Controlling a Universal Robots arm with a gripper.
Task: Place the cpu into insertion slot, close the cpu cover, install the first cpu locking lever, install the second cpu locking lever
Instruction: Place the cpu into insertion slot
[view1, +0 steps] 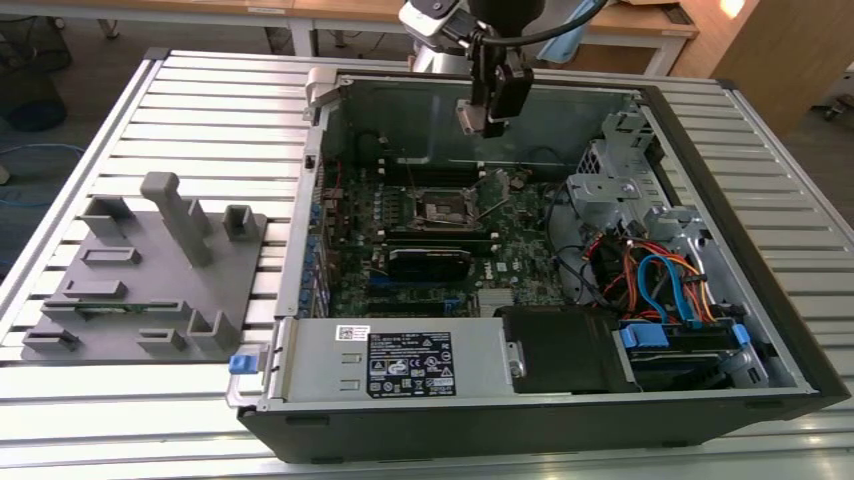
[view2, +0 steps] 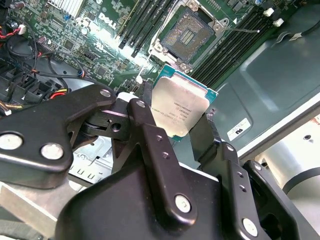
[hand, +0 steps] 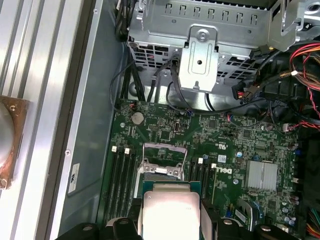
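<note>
Gripper (view2: 175, 117) clamps cpu (view2: 182, 102), side edges hidden by fingers (view2: 150, 135); insertion slot (view2: 187, 32) uncovered.

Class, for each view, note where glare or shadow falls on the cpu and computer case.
Second wrist view: the cpu, gripped by the hand, shines pale, and a washed-out patch glows inside the computer case. First wrist view: it looks bright against the darker motherboard. Exterior view: the case interior sits in shade.

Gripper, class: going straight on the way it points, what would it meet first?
Probably the square black insertion slot in the green circuit board, beyond the held silver-topped cpu; depth is unclear.
</note>
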